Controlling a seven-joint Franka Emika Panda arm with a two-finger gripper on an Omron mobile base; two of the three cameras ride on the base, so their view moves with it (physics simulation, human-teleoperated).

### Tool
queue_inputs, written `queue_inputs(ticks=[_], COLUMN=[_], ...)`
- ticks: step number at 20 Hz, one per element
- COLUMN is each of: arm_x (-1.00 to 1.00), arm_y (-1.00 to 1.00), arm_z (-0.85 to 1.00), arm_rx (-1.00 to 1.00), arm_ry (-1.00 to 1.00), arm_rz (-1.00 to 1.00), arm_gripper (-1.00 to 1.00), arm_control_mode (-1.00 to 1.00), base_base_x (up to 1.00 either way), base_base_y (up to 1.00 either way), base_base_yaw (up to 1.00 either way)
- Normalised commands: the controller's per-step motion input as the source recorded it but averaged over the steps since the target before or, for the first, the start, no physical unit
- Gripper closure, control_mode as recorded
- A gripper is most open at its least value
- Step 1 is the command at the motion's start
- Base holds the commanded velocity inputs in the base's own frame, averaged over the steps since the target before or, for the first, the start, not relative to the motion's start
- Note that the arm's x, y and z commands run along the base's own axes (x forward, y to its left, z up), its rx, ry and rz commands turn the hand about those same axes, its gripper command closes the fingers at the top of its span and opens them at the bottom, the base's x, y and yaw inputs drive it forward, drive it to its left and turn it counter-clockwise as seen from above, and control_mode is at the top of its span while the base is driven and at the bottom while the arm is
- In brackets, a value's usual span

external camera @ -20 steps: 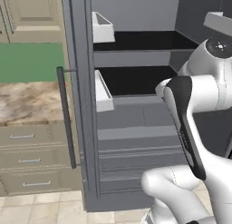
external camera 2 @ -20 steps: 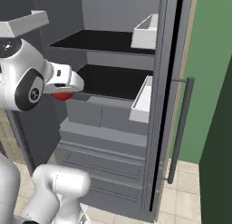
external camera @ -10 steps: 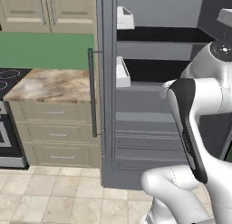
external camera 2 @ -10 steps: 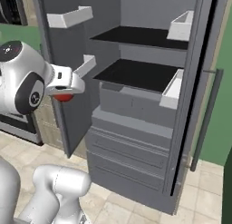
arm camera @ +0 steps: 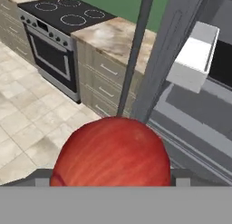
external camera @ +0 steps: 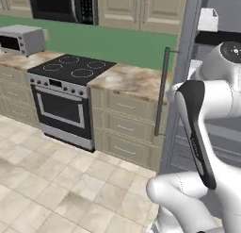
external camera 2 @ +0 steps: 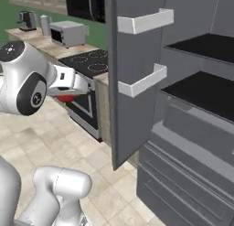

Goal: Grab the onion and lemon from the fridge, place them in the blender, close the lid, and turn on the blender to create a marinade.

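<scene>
The arm (external camera: 207,133) is glossy white with rounded, bulbous links, dark grey round joint caps and a long black strip along one link.

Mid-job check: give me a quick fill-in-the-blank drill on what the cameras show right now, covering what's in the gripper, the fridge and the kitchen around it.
1. The gripper is closed around the red-brown ____.
2. The fridge door stands ____.
3. The dark shelves inside the fridge look ____.
4. The appliance with four round burners, left of the fridge in the left base view, is the ____.

Missing words: onion; open; empty; stove
</scene>
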Motion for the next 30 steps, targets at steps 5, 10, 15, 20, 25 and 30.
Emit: queue_inputs(ticks=[5,10,15,20,25,30], arm_x=[0.0,0.0,0.0,0.0,0.0,0.0], arm_y=[0.0,0.0,0.0,0.0,0.0,0.0], arm_z=[0.0,0.0,0.0,0.0,0.0,0.0], arm_rx=[0.0,0.0,0.0,0.0,0.0,0.0], arm_ry=[0.0,0.0,0.0,0.0,0.0,0.0], arm_rz=[0.0,0.0,0.0,0.0,0.0,0.0], arm_gripper=[1.0,1.0,1.0,1.0,1.0,1.0], arm_control_mode=[1.0,1.0,1.0,1.0,1.0,1.0], base_base_x=[0.28,0.13,0.19,0.27,0.29,0.42], base_base_y=[0.28,0.12,0.0,0.0,0.0,0.0], base_base_yaw=[0.82,0.91,0.95,0.94,0.94,0.89])
